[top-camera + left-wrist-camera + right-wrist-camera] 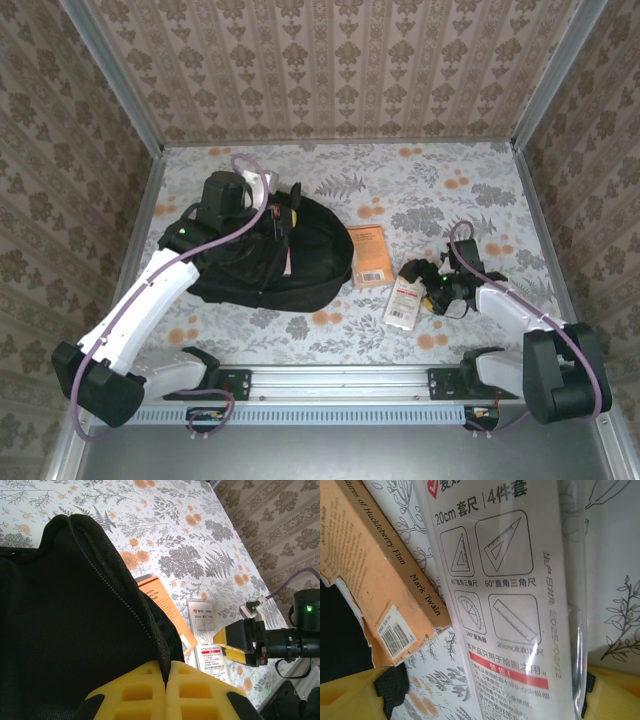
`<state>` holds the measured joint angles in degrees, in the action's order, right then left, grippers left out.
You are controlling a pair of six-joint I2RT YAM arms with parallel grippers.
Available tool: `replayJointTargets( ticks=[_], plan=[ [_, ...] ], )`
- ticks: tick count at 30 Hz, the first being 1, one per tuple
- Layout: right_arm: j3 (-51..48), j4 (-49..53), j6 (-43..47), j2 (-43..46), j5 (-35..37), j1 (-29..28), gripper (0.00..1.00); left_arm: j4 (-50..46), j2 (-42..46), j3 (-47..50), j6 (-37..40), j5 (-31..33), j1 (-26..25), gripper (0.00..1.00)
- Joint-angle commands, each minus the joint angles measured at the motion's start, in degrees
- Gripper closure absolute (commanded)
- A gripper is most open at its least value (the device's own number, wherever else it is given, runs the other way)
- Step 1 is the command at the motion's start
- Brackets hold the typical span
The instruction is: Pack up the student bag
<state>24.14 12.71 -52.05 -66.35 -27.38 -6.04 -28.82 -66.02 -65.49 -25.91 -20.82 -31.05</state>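
The student bag (262, 262), a large black backpack, lies at the left middle of the table. My left gripper (283, 215) is shut on the bag's zippered opening edge (150, 635), with the yellow fingers (135, 695) pinching the fabric. A white ruler-set packet (404, 303) lies flat to the right of the bag, beside an orange paperback (369, 256). My right gripper (420, 288) hangs low over the packet (505, 605), open. Its yellow fingers (350, 700) stand wide on either side of the packet's near end, the right one close to its edge.
The orange book (375, 580), torn at one corner, lies between the bag and the packet, close to the packet's left edge. Patterned walls close in the table on three sides. Bare floral tablecloth (440, 190) stretches behind and to the right.
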Motion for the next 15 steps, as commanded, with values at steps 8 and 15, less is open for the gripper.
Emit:
replayJointTargets(
  ticks=[8, 15],
  plan=[
    [-5.3, -11.7, -5.8, 10.5, -1.7, -0.3, 0.21, 1.0, -0.4, -0.8, 1.3, -0.2, 0.5, 1.0],
    [-5.5, -13.9, -5.1, 3.7, -1.1, -0.4, 0.29, 0.9, -0.6, -0.8, 1.4, -0.4, 0.5, 1.0]
  ],
)
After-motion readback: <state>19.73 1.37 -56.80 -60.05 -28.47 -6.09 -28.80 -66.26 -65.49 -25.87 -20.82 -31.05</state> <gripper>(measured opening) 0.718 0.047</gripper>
